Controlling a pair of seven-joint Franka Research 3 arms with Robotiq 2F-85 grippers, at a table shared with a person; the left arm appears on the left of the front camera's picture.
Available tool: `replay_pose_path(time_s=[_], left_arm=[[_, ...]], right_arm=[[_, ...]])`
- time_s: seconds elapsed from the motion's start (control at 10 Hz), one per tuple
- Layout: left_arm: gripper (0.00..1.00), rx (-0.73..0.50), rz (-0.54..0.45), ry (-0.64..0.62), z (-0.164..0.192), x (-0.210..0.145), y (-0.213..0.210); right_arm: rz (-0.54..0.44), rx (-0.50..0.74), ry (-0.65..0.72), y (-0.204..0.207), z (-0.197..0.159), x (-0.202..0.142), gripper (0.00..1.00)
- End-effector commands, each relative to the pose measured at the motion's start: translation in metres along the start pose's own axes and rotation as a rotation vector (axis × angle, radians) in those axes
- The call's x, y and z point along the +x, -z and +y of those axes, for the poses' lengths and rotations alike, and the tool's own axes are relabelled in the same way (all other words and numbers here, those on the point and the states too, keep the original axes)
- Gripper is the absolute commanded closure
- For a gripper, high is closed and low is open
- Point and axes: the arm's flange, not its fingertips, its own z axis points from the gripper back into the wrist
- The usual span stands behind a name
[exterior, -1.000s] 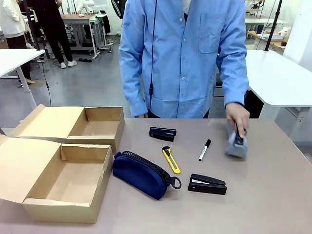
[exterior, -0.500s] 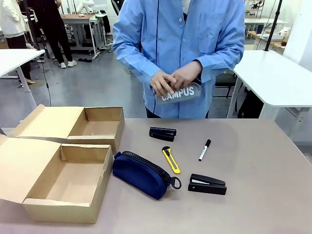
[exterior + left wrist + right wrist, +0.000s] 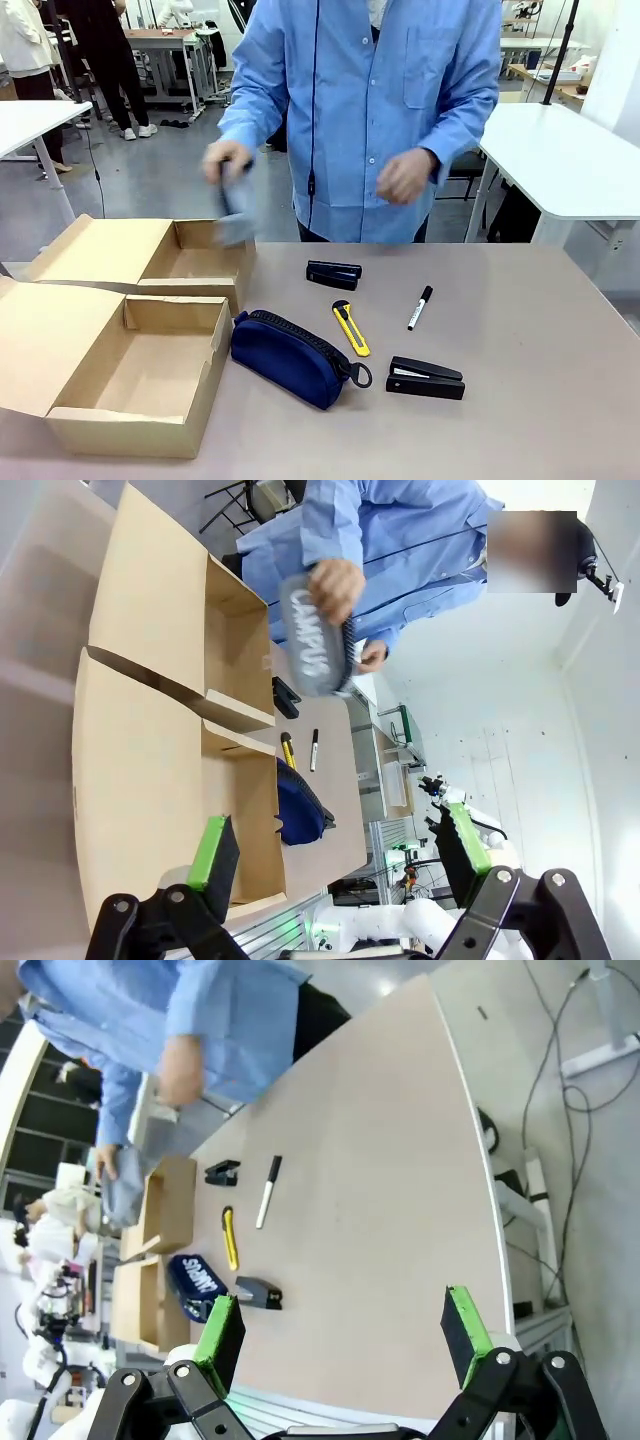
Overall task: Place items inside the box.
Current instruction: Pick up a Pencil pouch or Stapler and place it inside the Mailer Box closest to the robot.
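The left gripper (image 3: 338, 845) stands with its jaws wide apart and holds nothing; the right gripper (image 3: 340, 1332) gapes the same way, also unladen. On the table (image 3: 540, 380) lies the navy pouch (image 3: 290, 357), zip upward. The near box (image 3: 125, 432) sits just beside the pouch's left end, flap folded back. The far box (image 3: 240, 265) is behind that, left of the pouch and towards the person. The knife (image 3: 351, 328) lies just right of the pouch, the marker (image 3: 420, 307) farther right. One stapler (image 3: 426, 379) is right of the pouch on the robot's side, and the other stapler (image 3: 333, 274) is behind the pouch. High behind the pouch, over the far box, a person's hand (image 3: 222, 160) holds a grey pouch (image 3: 315, 640) lettered "CAMPUS".
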Motion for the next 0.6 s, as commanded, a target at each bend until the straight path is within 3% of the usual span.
replay_pose_path(time_s=[0.0,0.3,0.5], left_arm=[[0.00,-0.021,-0.012,0.023,-0.001,0.002,0.000],[0.00,-0.021,-0.012,0.023,-0.001,0.002,0.000],[0.00,-0.021,-0.012,0.023,-0.001,0.002,0.000]], right_arm=[[0.013,-0.026,-0.082,0.034,0.042,-0.014,0.00],[0.179,0.013,-0.317,0.122,0.155,-0.021,0.00],[0.360,0.081,-0.511,0.200,0.239,-0.052,0.00]])
